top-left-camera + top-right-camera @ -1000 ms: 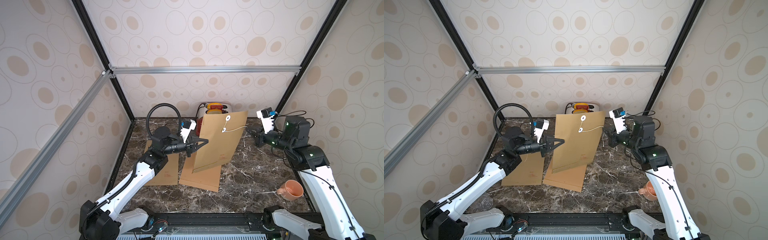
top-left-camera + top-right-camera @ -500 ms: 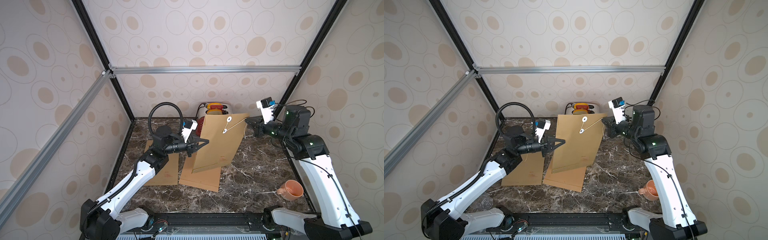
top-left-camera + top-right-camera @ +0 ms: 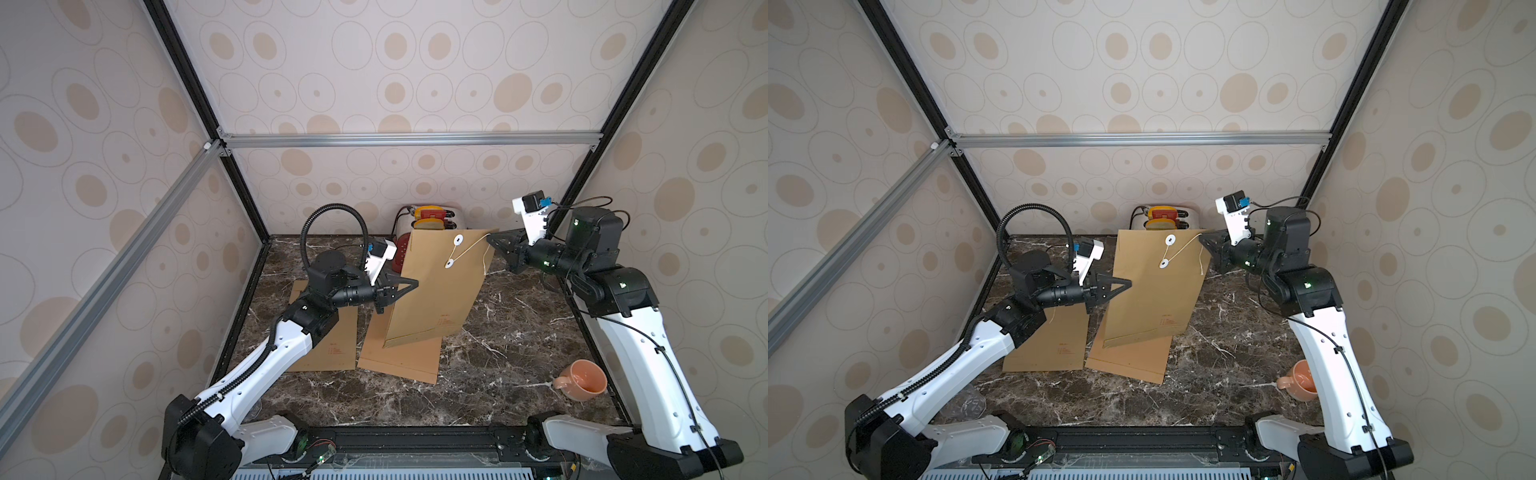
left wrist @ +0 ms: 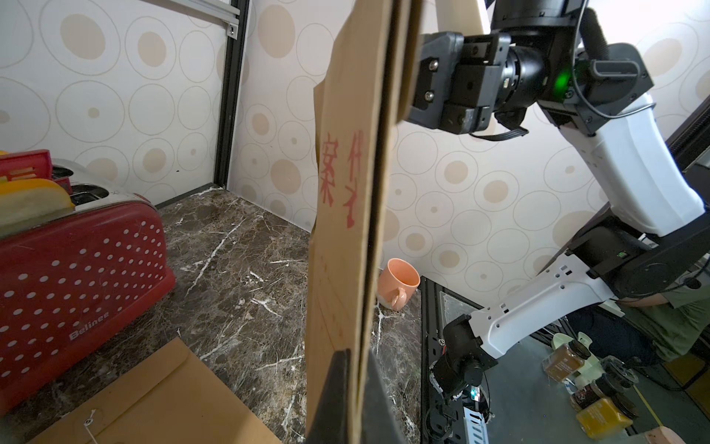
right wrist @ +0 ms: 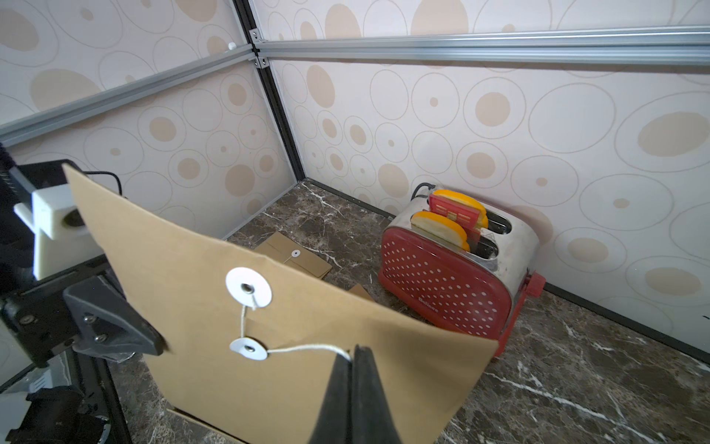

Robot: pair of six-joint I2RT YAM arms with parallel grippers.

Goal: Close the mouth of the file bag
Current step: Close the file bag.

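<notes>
As the kraft file bag [image 3: 436,291] is held upright near the middle of the marble tabletop [image 3: 498,345] in both top views, the left gripper [image 3: 409,285] clamps its left edge and the right gripper [image 3: 492,240] pinches its white string [image 3: 469,248]. Left wrist view: fingers [image 4: 338,384] shut on the bag's edge, an orange mug [image 4: 397,284] beyond. Right wrist view: closed fingertips [image 5: 338,392] grip the string leading from the lower paper button [image 5: 248,349], a red toaster [image 5: 445,284] behind.
</notes>
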